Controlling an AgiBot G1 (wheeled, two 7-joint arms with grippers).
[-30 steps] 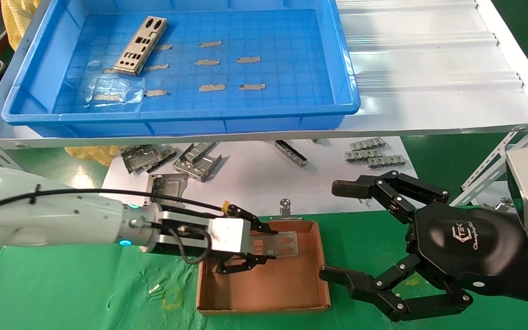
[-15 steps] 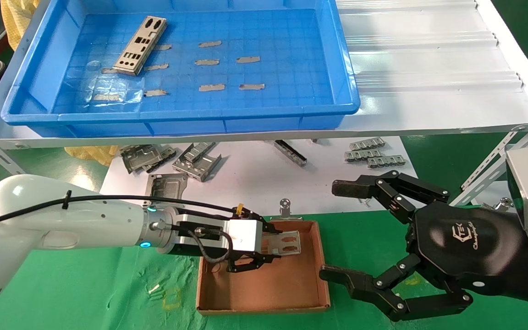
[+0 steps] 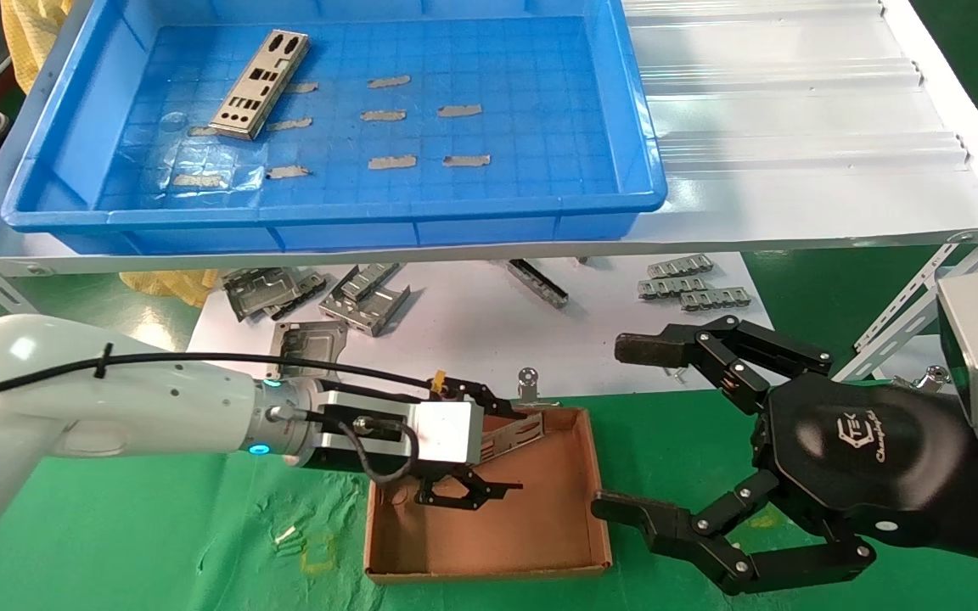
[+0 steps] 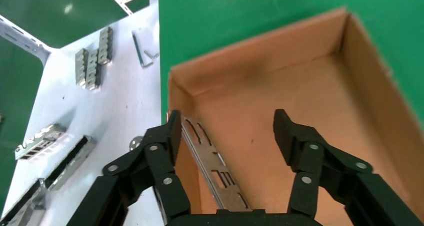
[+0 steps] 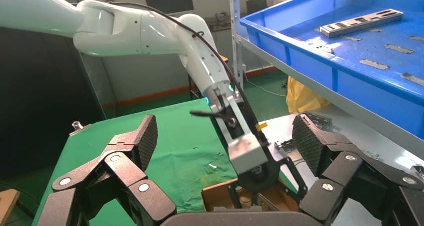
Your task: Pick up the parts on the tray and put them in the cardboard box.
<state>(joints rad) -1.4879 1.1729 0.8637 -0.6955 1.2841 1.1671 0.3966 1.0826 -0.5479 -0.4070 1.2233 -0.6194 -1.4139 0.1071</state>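
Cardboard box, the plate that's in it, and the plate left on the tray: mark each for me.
cardboard box (image 3: pixel 489 530), head view, bare floor of the box.
plate in the box (image 4: pixel 212 163), left wrist view, mid-length on its punched face.
plate on the tray (image 3: pixel 261 82), head view, centre of the plate.

My left claw (image 3: pixel 489 450) is spreading its fingers over the cardboard box (image 3: pixel 489 573); the part (image 3: pixel 516 434) it was gripping flat a second ago is now tipping free, leaning tilted against the box's far wall, beside one finger (image 4: pixel 167 136).
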